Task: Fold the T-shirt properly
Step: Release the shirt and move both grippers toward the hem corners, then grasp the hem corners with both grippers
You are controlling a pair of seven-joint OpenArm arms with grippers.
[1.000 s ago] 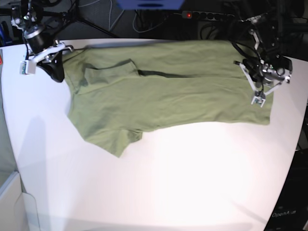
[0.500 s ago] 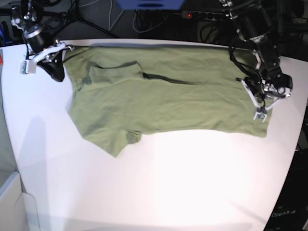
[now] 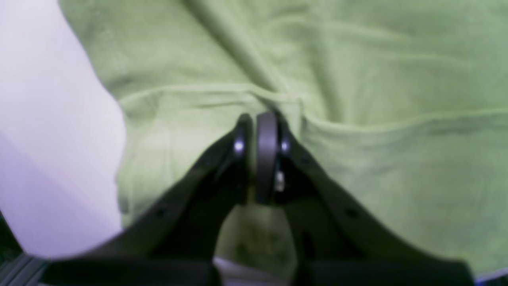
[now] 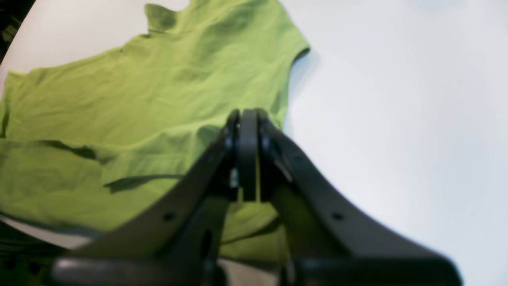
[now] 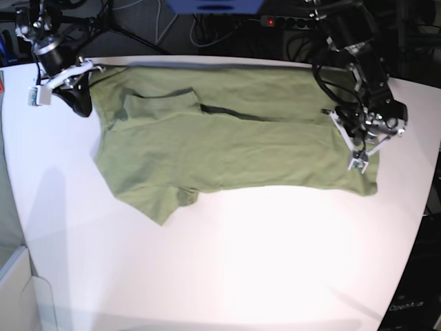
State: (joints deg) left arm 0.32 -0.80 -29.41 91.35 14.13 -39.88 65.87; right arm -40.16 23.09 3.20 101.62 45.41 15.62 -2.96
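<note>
Left gripper (image 5: 360, 160) pinched on the hem end of the olive-green T-shirt (image 5: 227, 145), right gripper (image 5: 77, 88) shut and empty near its shoulder corner, shirt spread crosswise along the far side of the white table (image 5: 241, 262), one sleeve folded over.

White counter against a dark, cluttered backdrop

The counter (image 5: 227, 262) is plain white with a curved far edge, brightly lit with a soft glare near its middle. Behind it lie dark cables, a power strip (image 5: 296, 21) with a red light, and a blue object (image 5: 213, 5).
</note>
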